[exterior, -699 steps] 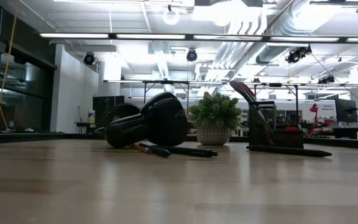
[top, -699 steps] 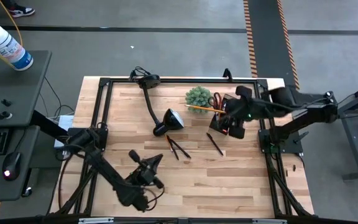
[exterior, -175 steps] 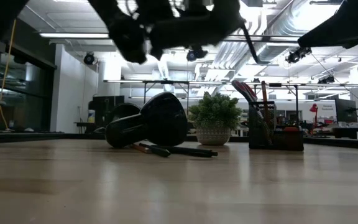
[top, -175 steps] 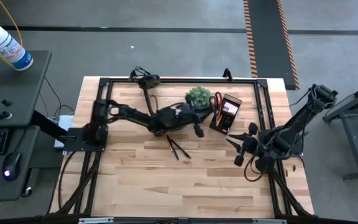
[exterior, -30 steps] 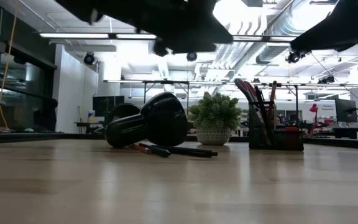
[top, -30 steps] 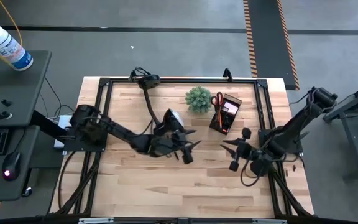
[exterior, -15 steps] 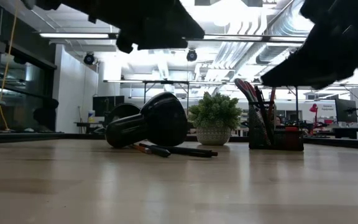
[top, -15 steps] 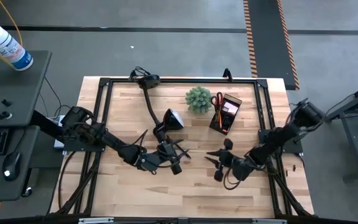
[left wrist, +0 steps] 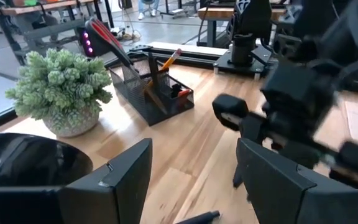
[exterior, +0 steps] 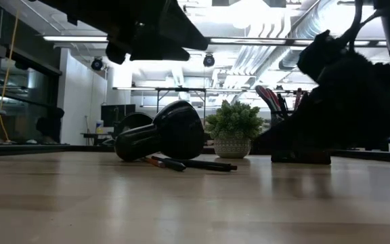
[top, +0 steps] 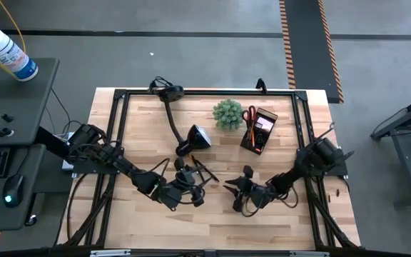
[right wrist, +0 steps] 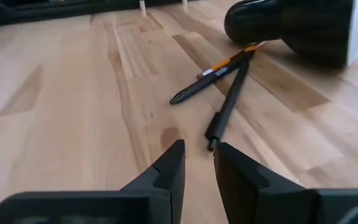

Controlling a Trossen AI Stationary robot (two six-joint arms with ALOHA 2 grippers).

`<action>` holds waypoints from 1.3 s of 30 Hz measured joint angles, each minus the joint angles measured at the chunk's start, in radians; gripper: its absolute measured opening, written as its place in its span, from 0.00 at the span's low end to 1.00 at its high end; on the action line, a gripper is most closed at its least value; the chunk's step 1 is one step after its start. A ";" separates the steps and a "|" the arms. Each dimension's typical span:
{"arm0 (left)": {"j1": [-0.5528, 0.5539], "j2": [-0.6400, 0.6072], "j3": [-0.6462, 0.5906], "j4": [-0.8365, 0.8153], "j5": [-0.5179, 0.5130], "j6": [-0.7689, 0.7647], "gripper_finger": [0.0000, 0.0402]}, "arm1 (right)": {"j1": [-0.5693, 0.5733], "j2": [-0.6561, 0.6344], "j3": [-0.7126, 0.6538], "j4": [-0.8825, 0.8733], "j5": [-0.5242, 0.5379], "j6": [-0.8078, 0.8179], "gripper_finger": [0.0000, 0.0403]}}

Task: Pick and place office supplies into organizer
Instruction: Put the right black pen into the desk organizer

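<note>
Two dark pens (top: 204, 170) and an orange pencil lie crossed on the table just in front of the black lamp head (top: 197, 137). The black mesh organizer (top: 259, 130) stands at the far right beside the green plant (top: 227, 113); it holds red-handled scissors (left wrist: 104, 37) and an orange pencil (left wrist: 168, 60). My left gripper (top: 200, 187) hovers about half open just near-side of the pens. My right gripper (top: 232, 196) faces it from the right, low over the table. Its fingers (right wrist: 199, 163) stand a narrow gap apart, empty, short of the pens.
The lamp's arm and base (top: 166, 96) reach to the far edge. In the low view my right arm (exterior: 344, 102) stands in front of most of the organizer. Bare wood lies along the near side (top: 212, 221) and at the far left.
My left gripper has drawn back from beside the lamp toward the near edge and a little left. My right gripper has swung from the right side toward the table's middle and come down low, ending close to the left gripper. The pens have stayed put.
</note>
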 joint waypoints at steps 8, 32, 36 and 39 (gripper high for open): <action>-0.005 0.000 0.000 -0.014 0.001 -0.028 0.55 | -0.001 0.135 0.138 -0.069 0.141 0.013 0.19; -0.019 0.002 0.000 -0.074 0.011 -0.139 0.55 | -0.027 0.137 0.200 -0.191 0.068 0.163 0.38; -0.019 0.001 0.000 -0.080 0.009 -0.139 0.55 | -0.024 0.137 0.220 -0.236 0.059 0.161 0.40; -0.019 0.002 0.000 -0.080 0.009 -0.139 0.55 | -0.012 0.136 0.230 -0.274 0.058 0.191 0.40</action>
